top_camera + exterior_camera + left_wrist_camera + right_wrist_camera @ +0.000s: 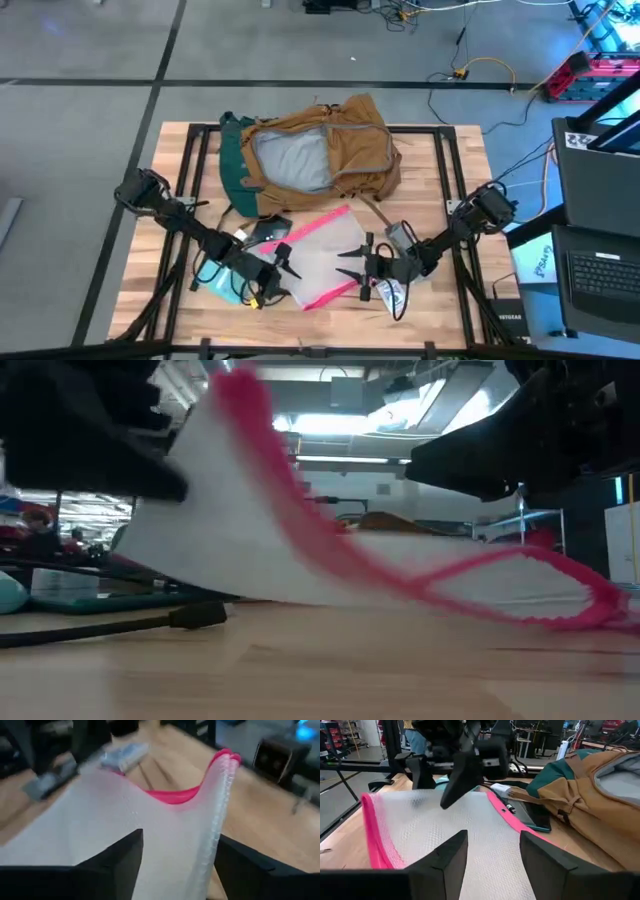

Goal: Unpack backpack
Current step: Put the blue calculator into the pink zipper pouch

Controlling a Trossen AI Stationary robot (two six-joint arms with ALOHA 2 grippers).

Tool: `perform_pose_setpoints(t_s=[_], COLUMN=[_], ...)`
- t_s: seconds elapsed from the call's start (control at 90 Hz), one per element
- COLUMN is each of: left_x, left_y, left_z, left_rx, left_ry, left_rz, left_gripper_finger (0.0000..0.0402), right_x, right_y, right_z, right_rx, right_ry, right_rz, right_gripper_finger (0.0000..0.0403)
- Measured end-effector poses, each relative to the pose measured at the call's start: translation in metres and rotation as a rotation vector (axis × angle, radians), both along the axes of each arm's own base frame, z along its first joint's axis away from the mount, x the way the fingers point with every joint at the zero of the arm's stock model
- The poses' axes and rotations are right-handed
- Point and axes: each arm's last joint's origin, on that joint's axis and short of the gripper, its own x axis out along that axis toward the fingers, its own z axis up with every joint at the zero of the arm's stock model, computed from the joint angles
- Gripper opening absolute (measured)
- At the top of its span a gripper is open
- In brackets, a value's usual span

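While both jaws flank the pouch (322, 258), the backpack (320, 155) lies open.

Robotics lab/workshop: concrete floor w/ loose cables (480, 75), laptop (600, 270) beside wooden table (440, 180), ceiling strip lights (340, 425)

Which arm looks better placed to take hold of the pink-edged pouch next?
Probably the left. The left gripper is open with the pouch between its fingers in its wrist view, one end lifted. The right gripper is open too, at the opposite edge.
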Motion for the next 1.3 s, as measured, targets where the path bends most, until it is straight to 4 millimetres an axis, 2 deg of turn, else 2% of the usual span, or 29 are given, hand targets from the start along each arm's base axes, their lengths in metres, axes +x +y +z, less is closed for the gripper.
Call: perform_pose_setpoints(t_s=[0.189,0.389,0.478,0.644,0.911,1.167,1.3], left_x=[0.006,0.006,0.001,-0.017,-0.054,-0.085,-0.097], left_y=[0.006,0.007,-0.001,-0.015,-0.013,0.009,0.02], left_z=[0.005,0.003,0.008,0.028,0.047,0.02,0.017], left_rx=[-0.082,-0.13,-0.137,-0.113,-0.024,-0.113,-0.208], left_ry=[-0.01,0.031,0.016,-0.011,0.05,-0.104,-0.226], left_rz=[-0.142,-0.193,-0.285,-0.437,-0.351,-0.284,-0.214], left_gripper_finger=[0.0217,0.0217,0.0217,0.0217,0.0217,0.0217,0.0217], right_x=[0.0,0.0,0.0,-0.001,-0.001,-0.001,-0.001], right_y=[0.0,0.0,0.0,0.0,0.0,0.0,0.0], right_z=[0.0,0.0,0.0,-0.002,-0.003,-0.003,-0.003], right_rx=[0.0,0.0,0.0,0.012,0.015,0.015,0.013], right_ry=[-0.001,-0.001,-0.001,0.012,0.022,0.022,0.022], right_rz=[-0.008,-0.008,-0.008,-0.009,-0.011,-0.012,-0.013], right_gripper_finger=[0.0165,0.0165,0.0165,0.0165,0.0165,0.0165,0.0165])
